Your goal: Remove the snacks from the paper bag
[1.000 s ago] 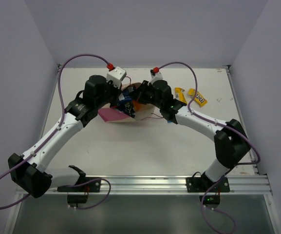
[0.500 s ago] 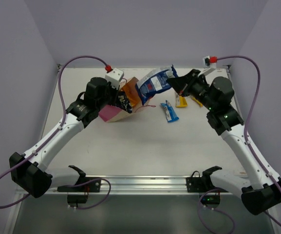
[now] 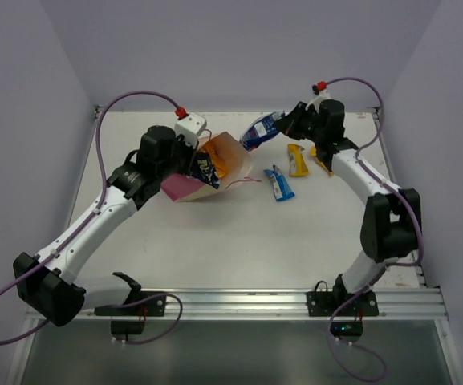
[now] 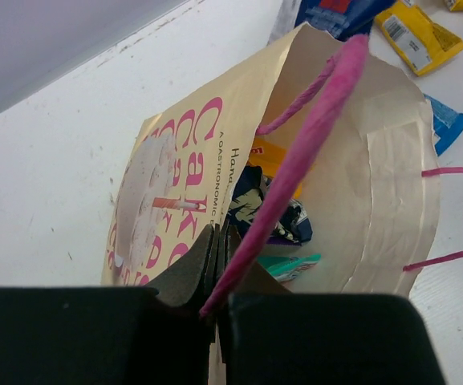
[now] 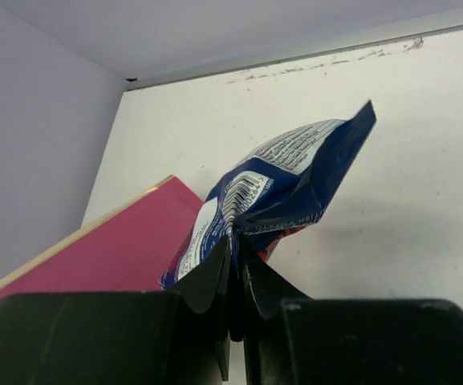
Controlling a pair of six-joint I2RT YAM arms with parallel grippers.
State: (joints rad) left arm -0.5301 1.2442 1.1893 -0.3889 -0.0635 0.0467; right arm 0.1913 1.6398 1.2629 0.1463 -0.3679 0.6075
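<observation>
The right jaws, clamped shut on a blue pouch, hold it clear of the bag they were reaching into a second ago, its length pointing back at the mouth. The left jaws pinch the bag's rim as it lies mouth-rightward on the desk.

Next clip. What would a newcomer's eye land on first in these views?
The right gripper pinches a blue snack pouch by its edge, at the far side of the table, just right of the paper bag. The left gripper is clamped on the bag's rim beside its pink string handle. The bag's mouth gapes with more wrappers showing inside. A blue bar and a yellow wrapper already lie out on the table.
</observation>
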